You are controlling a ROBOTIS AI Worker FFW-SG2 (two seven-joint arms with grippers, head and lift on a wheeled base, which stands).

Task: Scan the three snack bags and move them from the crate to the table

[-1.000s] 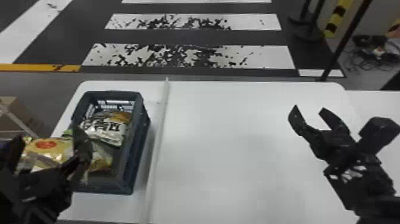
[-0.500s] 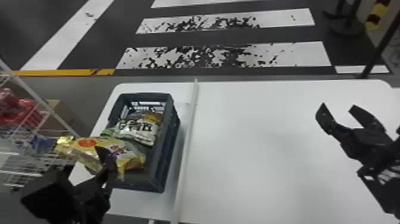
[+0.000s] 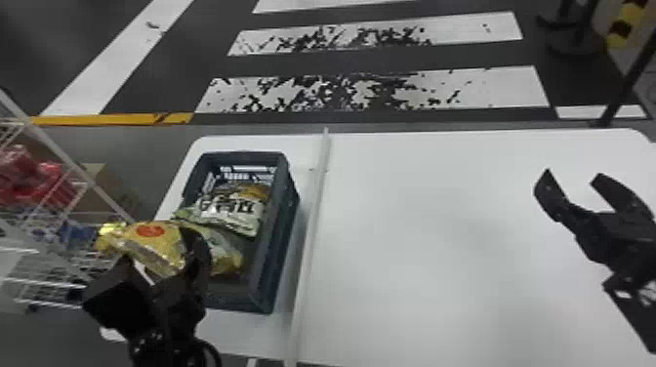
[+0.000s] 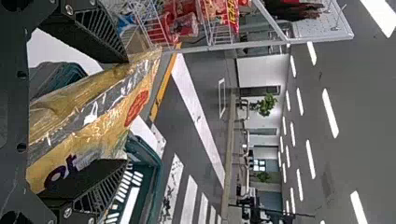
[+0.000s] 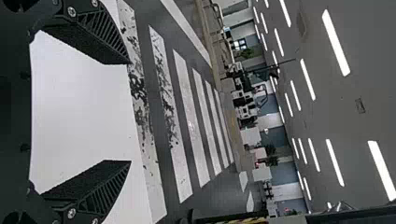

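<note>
In the head view my left gripper (image 3: 160,251) is at the left side of the crate (image 3: 288,214), with a yellow snack bag (image 3: 163,243) between its fingers. The bag slopes outward past the crate's left wall. Inside the crate are a white and green bag (image 3: 234,210) with dark lettering and a yellow-green bag (image 3: 227,256). The left wrist view has the left gripper (image 4: 127,111) spread wide around the yellow bag (image 4: 100,114). Over the right part of the table my right gripper (image 3: 572,174) stands open; its wrist view shows the gripper (image 5: 130,112) holding nothing.
A long white strip (image 3: 312,234) runs across the white table (image 3: 439,244), just right of the crate. Wire racks (image 3: 49,258) with red packages stand beyond the table's left edge. A dark pole (image 3: 622,85) rises behind the table at the right.
The head view has turned left, bringing the racks in and shifting the table and crate rightward. My left gripper has moved closer around the yellow bag, whose outer end has hardly moved relative to the crate.
</note>
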